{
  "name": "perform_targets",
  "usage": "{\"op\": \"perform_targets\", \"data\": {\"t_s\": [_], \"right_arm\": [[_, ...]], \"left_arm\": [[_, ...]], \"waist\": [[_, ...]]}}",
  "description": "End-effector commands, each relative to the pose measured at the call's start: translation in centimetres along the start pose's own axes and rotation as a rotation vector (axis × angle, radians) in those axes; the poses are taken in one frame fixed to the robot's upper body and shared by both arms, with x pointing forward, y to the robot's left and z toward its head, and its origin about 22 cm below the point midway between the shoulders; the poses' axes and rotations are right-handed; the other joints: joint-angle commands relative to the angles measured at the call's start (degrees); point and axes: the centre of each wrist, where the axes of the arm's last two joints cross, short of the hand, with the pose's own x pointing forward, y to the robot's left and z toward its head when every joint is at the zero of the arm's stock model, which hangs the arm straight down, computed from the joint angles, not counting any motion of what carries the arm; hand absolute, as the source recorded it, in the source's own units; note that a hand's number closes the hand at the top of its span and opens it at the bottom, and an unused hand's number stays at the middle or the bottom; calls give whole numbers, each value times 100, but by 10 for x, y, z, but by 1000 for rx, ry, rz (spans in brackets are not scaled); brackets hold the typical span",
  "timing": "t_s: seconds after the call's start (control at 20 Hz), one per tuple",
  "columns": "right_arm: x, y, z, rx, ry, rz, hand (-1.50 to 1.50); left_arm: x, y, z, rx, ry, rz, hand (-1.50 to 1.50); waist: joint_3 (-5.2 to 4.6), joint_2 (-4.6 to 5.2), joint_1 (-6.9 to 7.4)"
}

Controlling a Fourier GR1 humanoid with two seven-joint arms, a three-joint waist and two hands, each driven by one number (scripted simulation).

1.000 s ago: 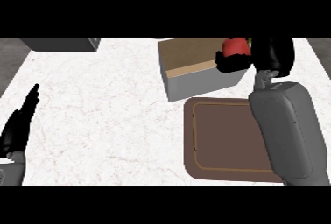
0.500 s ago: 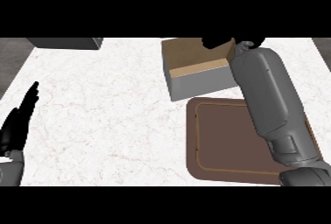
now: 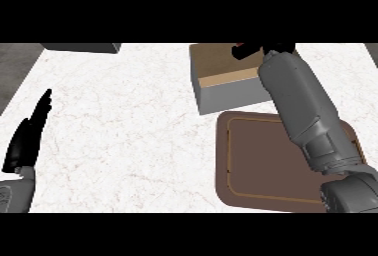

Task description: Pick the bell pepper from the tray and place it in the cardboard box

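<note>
**Student:** What lies nearest the lower edge of the head view?

**Instructor:** At the lower left, the left forearm (image 3: 15,194) enters, grey. Above it is the left hand (image 3: 28,137), black, its fingers straight and together, pointing up the counter. It holds nothing and rests near the left edge. At the lower right, the right forearm (image 3: 314,117) enters and runs diagonally up the view.

**Student:** And what does that forearm cross?

**Instructor:** It crosses the tray (image 3: 255,165), a brown rounded rectangle with a thin lighter line inside its rim. The tray lies flat on the white marbled counter (image 3: 125,130). The forearm covers the tray's right side, while the rest of its floor shows bare.

**Student:** What stands beyond the tray?

**Instructor:** The cardboard box (image 3: 221,80), just beside the tray's far edge and turned slightly askew. Its near outer wall reads grey, and its tan inside is open to the view.

**Student:** Where is the right hand?

**Instructor:** The right hand (image 3: 255,49) is at the top edge, over the far right part of the box. Only a black portion shows, so whether it is open or closed cannot be told.

**Student:** And the bell pepper?

**Instructor:** It cannot be made out with certainty. If it is at the hand, the hand and the upper edge hide it.

**Student:** Anything farther?

**Instructor:** A dark grey block (image 3: 81,47) sits at the far left edge of the counter.
</note>
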Motion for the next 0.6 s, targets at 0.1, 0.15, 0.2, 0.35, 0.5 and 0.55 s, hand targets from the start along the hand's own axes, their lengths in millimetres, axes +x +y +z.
{"op": "perform_targets", "data": {"t_s": [0.1,0.15,0.2,0.35,0.5,0.55], "right_arm": [[-23,16,-2,49,77,-70,-150],[-12,11,-3,32,51,-88,-150],[-28,12,-5,35,30,-107,-150],[-15,23,4,-48,-35,-152,-150],[-22,4,-8,-127,-82,-202,-150],[-17,18,1,-151,-101,-240,-150]], "left_arm": [[9,-14,1,-9,-6,8,0],[11,-10,0,-22,-16,3,0],[3,-13,3,-12,3,-3,0],[9,-3,-6,-9,0,13,0],[-3,-3,7,-6,7,10,0],[5,-4,-5,-9,0,12,0]], "waist": [[8,26,79],[7,21,91],[7,12,36],[6,26,39],[7,-6,27],[6,11,-13]]}}
